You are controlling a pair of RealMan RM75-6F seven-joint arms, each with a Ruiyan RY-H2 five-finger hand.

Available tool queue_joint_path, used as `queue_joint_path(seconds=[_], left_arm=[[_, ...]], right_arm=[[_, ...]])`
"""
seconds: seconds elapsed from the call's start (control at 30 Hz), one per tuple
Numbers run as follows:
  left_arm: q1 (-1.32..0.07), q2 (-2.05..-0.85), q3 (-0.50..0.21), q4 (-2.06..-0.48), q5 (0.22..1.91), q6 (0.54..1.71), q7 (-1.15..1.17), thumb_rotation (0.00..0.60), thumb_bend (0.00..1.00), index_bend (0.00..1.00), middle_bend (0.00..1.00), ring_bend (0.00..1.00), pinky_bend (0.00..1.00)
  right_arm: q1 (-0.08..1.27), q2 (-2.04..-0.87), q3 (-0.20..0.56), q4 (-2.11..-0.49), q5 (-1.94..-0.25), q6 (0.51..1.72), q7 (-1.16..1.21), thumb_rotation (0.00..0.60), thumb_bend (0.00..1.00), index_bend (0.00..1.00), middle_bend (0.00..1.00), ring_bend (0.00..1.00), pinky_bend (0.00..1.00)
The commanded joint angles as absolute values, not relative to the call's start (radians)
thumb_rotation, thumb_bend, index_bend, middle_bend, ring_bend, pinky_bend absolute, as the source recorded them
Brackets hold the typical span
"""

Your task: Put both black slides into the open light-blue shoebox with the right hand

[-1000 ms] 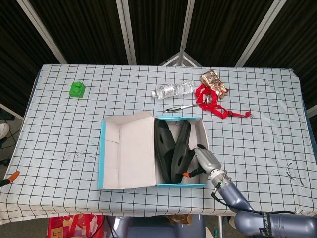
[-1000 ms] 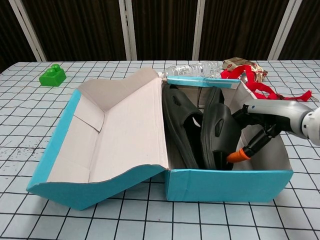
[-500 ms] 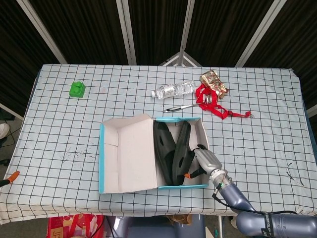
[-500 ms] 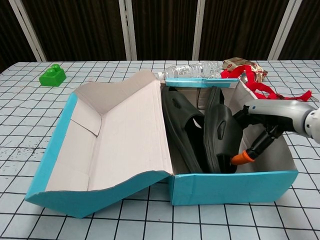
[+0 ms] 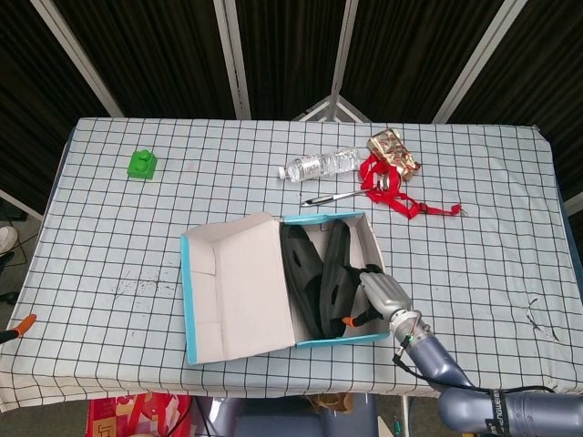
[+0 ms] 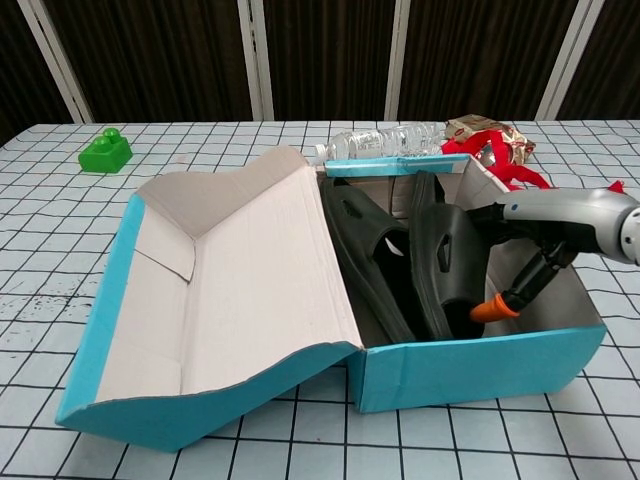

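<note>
Two black slides stand on edge inside the open light-blue shoebox (image 5: 330,340) (image 6: 470,366): one (image 5: 299,273) (image 6: 365,250) leans by the lid hinge, the other (image 5: 336,278) (image 6: 447,255) is to its right. My right hand (image 5: 383,293) (image 6: 545,225) reaches into the box's right side, its fingers against the right slide. Whether it grips the slide I cannot tell. The left hand just shows at the head view's left edge.
The box lid (image 5: 237,287) (image 6: 235,290) lies open to the left. Behind the box lie a clear water bottle (image 5: 319,165) (image 6: 385,140), a pen (image 5: 330,196), a red strap (image 5: 401,200) and a foil packet (image 5: 393,150). A green block (image 5: 142,165) (image 6: 105,152) is far left.
The shoebox has turned slightly, its left end swinging nearer the table's front edge, with my right hand moving along inside it. The slides stay inside the box.
</note>
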State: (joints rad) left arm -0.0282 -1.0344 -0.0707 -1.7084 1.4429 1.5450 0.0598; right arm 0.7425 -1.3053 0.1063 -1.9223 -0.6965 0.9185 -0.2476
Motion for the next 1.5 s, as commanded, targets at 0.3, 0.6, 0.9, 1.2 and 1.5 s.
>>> queue_joint_path(seconds=[0.3, 0.6, 0.9, 1.2, 1.5], left_arm=[[-0.028, -1.034, -0.071, -1.709, 1.442, 1.545, 0.059, 0.6, 0.17, 0.12, 0.0, 0.0, 0.0], [-0.028, -1.034, -0.07, -1.709, 1.443, 1.545, 0.058, 0.6, 0.17, 0.12, 0.0, 0.0, 0.0], [-0.028, -1.034, -0.071, -1.709, 1.442, 1.546, 0.057, 0.6, 0.17, 0.12, 0.0, 0.0, 0.0], [-0.028, -1.035, -0.069, -1.711, 1.447, 1.545, 0.06, 0.6, 0.17, 0.12, 0.0, 0.0, 0.0], [-0.027, -1.033, -0.07, -1.71, 1.445, 1.546, 0.055, 0.6, 0.17, 0.12, 0.0, 0.0, 0.0]], right_arm=[[0.763, -1.288, 0.104, -1.947, -0.647, 0.935, -0.28, 0.6, 0.27, 0.01, 0.19, 0.17, 0.04], [0.764, -1.281, 0.104, -1.96, -0.639, 0.952, -0.286, 0.6, 0.27, 0.01, 0.06, 0.17, 0.04], [0.776, -1.247, 0.092, -1.982, -0.625, 0.96, -0.325, 0.6, 0.2, 0.0, 0.0, 0.12, 0.03], [0.838, -1.168, 0.066, -2.048, -0.544, 0.945, -0.43, 0.6, 0.05, 0.0, 0.0, 0.07, 0.04], [0.866, -1.079, 0.095, -2.124, -0.499, 0.943, -0.419, 0.6, 0.05, 0.0, 0.0, 0.06, 0.04]])
